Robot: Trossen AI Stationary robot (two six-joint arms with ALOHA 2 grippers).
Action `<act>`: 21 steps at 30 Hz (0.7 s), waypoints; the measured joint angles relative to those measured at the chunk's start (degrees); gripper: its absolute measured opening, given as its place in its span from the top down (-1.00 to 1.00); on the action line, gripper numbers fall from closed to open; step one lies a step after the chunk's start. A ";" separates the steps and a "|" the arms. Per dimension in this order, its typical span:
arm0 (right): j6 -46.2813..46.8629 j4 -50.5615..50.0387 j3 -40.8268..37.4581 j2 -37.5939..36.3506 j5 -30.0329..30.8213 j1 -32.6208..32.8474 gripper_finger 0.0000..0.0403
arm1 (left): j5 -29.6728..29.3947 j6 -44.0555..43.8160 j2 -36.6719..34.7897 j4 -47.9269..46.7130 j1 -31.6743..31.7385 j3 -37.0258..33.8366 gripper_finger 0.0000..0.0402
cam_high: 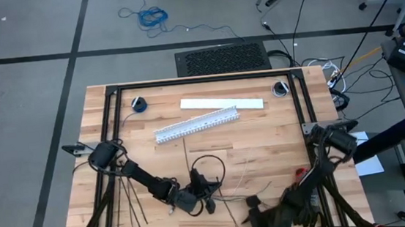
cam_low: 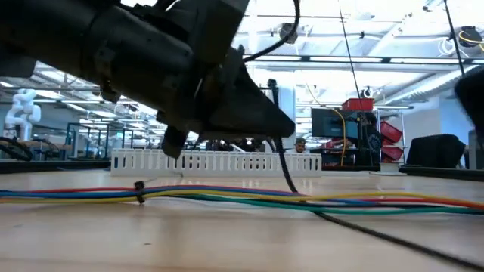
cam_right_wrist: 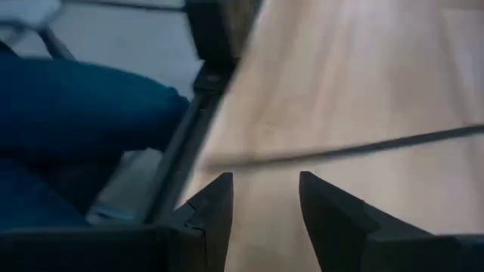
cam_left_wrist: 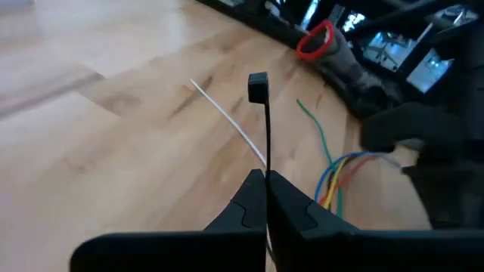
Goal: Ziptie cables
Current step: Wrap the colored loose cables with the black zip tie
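My left gripper (cam_left_wrist: 266,181) is clenched on one ziptie (cam_left_wrist: 266,128), head up. The cables (cam_low: 227,196) already carry a tie (cam_low: 139,189). My right gripper (cam_right_wrist: 265,198) hangs released, empty.

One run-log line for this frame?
left end effector: shut on ziptie | right end effector: open, empty | cables: on table, tied
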 joint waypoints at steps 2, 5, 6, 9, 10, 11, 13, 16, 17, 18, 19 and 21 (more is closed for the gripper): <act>0.00 -6.68 4.36 1.59 2.43 0.69 0.29 | 0.42 0.00 2.06 -0.25 -0.23 1.76 1.00; 0.63 -14.79 9.47 2.50 5.96 1.64 0.29 | 1.18 0.01 5.20 -0.31 -0.45 4.70 1.00; 0.84 -16.60 10.78 2.56 7.26 1.96 0.29 | 1.22 0.02 6.12 -0.26 -0.45 5.66 1.00; 0.98 -18.95 12.89 2.56 8.76 3.09 0.29 | 1.22 0.04 7.58 -0.34 -0.51 6.96 1.00; 1.00 -19.15 13.18 2.56 8.83 3.39 0.29 | 1.22 0.04 7.84 -0.03 -0.55 7.12 1.00; 0.98 -19.13 13.43 2.56 8.84 3.74 0.29 | 1.11 0.02 7.90 -0.15 -0.58 7.10 1.00; 1.09 -19.03 13.84 2.82 8.65 4.15 0.29 | 0.76 0.00 7.96 -0.25 -0.80 7.10 1.00; 0.65 -18.25 14.56 4.26 8.58 4.72 0.29 | 0.61 -0.46 7.96 -0.57 -1.00 7.10 1.00; -0.06 -17.80 15.03 5.08 8.47 4.85 0.29 | 0.60 -1.14 7.96 -0.66 -1.07 7.10 1.00; -0.59 -17.30 15.73 5.89 8.27 4.97 0.29 | 0.58 -1.35 7.96 -0.69 -1.20 7.08 1.00; -1.15 -16.99 16.50 6.80 8.16 5.01 0.29 | 0.57 -1.38 7.96 -0.67 -1.26 7.08 1.00; -1.64 -17.27 17.52 8.10 8.21 5.24 0.29 | 0.44 -1.38 7.96 -0.69 -1.32 7.08 1.00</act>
